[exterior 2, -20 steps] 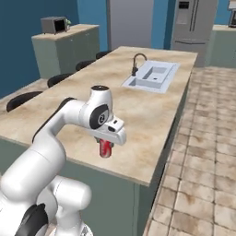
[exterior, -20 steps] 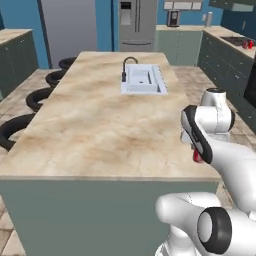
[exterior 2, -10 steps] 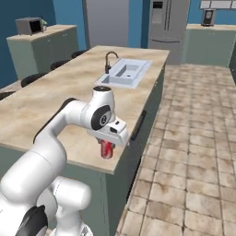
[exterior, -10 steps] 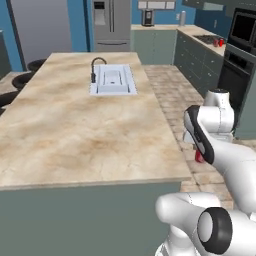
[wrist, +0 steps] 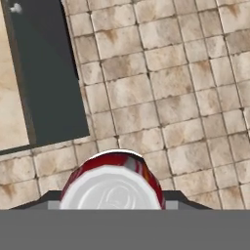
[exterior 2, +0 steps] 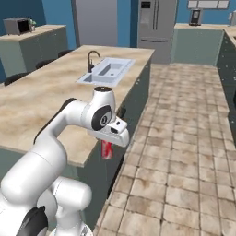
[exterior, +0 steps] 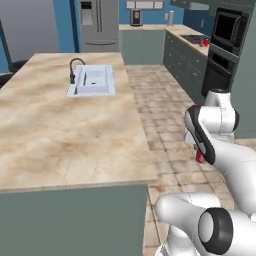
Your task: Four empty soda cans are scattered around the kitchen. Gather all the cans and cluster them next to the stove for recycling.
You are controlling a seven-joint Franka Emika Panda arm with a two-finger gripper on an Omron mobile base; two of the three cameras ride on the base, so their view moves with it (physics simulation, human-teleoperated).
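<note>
Fingers [exterior 2: 107, 152] clamped on soda can [exterior 2: 107, 150]. Left base view: can [exterior: 200, 156] shows red beside my forearm, over tiled floor [exterior: 165, 105]. Right base view: can hangs beyond counter [exterior 2: 41, 106] edge. Hand view: silvery can top [wrist: 111, 191] between my tips, floor [wrist: 166, 93] below.

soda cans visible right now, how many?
3. One soda can is clamped in the gripper, hanging over the tiled floor just off the island counter edge. Two others are on the far counter by the stove.
</note>
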